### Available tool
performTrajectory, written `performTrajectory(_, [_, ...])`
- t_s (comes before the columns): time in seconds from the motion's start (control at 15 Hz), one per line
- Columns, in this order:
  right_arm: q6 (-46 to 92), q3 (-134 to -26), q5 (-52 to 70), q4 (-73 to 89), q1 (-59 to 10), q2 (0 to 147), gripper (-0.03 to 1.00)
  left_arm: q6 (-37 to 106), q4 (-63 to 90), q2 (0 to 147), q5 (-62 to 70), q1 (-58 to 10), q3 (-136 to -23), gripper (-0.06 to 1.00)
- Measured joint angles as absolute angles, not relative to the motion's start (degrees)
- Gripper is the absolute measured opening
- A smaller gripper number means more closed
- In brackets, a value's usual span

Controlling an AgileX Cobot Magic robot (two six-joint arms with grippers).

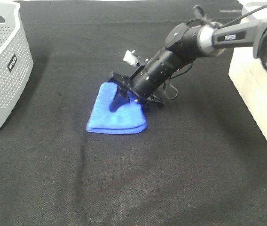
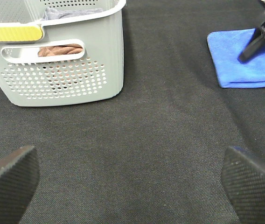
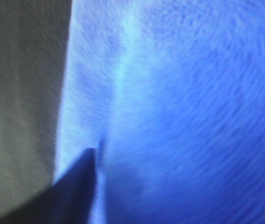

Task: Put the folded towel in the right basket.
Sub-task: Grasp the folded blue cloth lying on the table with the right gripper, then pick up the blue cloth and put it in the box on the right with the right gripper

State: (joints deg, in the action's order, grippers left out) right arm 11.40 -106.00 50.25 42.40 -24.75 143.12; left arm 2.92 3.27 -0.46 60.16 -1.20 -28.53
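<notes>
The folded blue towel (image 1: 117,113) lies on the black table in the middle of the exterior high view. My right gripper (image 1: 129,96) reaches in from the right and is down on the towel's far edge with its jaws spread. One finger (image 2: 251,46) rests on the towel (image 2: 244,65) in the left wrist view. The right wrist view is filled by blurred blue towel (image 3: 193,93) with one dark finger (image 3: 76,186) on it. The right basket (image 1: 260,89) is cream and stands at the right edge. My left gripper (image 2: 132,182) is open and empty above bare cloth.
A grey perforated basket (image 1: 4,66) stands at the left edge. In the left wrist view this basket (image 2: 62,79) holds brown and grey cloths. Black tablecloth (image 1: 147,179) covers the table.
</notes>
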Motion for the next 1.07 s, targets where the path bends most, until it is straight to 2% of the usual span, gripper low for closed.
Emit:
performTrajectory(0.07, [11.2,-106.0,50.4,41.9,-24.8,143.3,0.22,2.9,3.3,-0.5,60.2,-1.2,-28.5,0.99])
performTrajectory(0.13, [11.1,-106.0,50.6,41.6,-24.6,143.3,0.14,2.9,3.3,-0.5,60.2,-1.2,-28.5,0.99])
performTrajectory(0.53, [10.8,-108.5,63.8,35.8,-20.5,131.5,0.15,2.9,3.0,-0.5,60.2,-1.2,-28.5,0.99])
performTrajectory(0.87, [10.8,-112.0,69.1,35.5,-7.3,110.7,0.15,2.9,3.0,-0.5,60.2,-1.2,-28.5,0.99])
performTrajectory(0.93, [10.8,-112.0,69.1,35.5,-7.3,110.7,0.15,2.9,3.0,-0.5,60.2,-1.2,-28.5,0.99])
performTrajectory(1.07, [10.9,-112.0,69.2,31.9,2.1,102.4,0.15,2.9,3.0,-0.5,60.2,-1.2,-28.5,0.99])
